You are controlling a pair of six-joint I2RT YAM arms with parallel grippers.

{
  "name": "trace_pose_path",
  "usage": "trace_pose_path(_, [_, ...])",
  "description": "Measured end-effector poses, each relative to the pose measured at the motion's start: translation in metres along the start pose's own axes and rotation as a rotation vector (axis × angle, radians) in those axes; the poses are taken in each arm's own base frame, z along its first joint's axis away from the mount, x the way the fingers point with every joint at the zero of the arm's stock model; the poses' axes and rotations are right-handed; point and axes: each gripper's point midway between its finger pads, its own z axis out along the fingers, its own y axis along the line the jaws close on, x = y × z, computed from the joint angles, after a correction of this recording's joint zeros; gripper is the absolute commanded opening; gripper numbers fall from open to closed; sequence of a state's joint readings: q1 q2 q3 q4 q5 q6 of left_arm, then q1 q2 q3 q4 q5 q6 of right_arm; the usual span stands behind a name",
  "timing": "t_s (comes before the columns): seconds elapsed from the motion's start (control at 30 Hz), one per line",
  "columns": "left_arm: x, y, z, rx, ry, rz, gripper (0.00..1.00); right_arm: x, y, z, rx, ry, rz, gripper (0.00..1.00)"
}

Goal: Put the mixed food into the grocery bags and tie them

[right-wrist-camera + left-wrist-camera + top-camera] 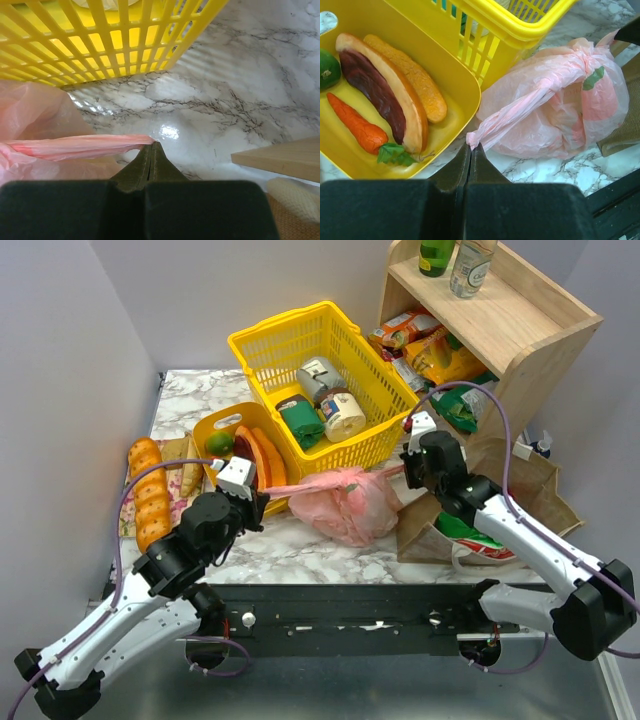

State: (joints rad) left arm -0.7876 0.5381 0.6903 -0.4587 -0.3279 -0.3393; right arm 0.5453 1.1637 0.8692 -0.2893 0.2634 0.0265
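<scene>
**A robot test bench dressed as a small grocery corner**

We see a lab set-up rather than a real shop. Two robot arms, the left arm (120, 625) and the right arm (530, 540), are bolted to a black rail (350, 602) at the near edge of a marble-patterned table (295, 548), closed in by plain pale walls (60, 340). The shop feel comes from props: a yellow shopping basket (280, 322) holding tins (345, 418), a wooden shelf (530, 315) with snack packets (445, 358) and bottles (470, 265), a brown paper bag (540, 485), and a yellow tub (460, 90) with a plastic toy carrot (357, 127).
</scene>
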Motion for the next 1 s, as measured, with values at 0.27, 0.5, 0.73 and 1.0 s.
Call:
trace_pose_path(0.27, [0.001,-0.013,0.013,0.069,0.056,0.123,0.99,-0.02,0.001,-0.034,-0.133,-0.109,-0.053,0.79])
trace_pose_path(0.5, [-0.034,-0.023,0.024,0.087,0.017,0.173,0.99,-0.043,0.03,-0.068,-0.334,-0.223,-0.065,0.94])
trace_pose_path(0.73, [-0.064,0.008,0.056,0.021,0.017,0.098,0.99,-0.048,0.077,-0.078,-0.49,-0.209,-0.122,1.0])
trace_pose_path(1.0, [-0.082,0.063,0.063,-0.061,-0.026,-0.014,0.99,-0.031,0.152,-0.062,-0.573,-0.084,-0.216,1.0])
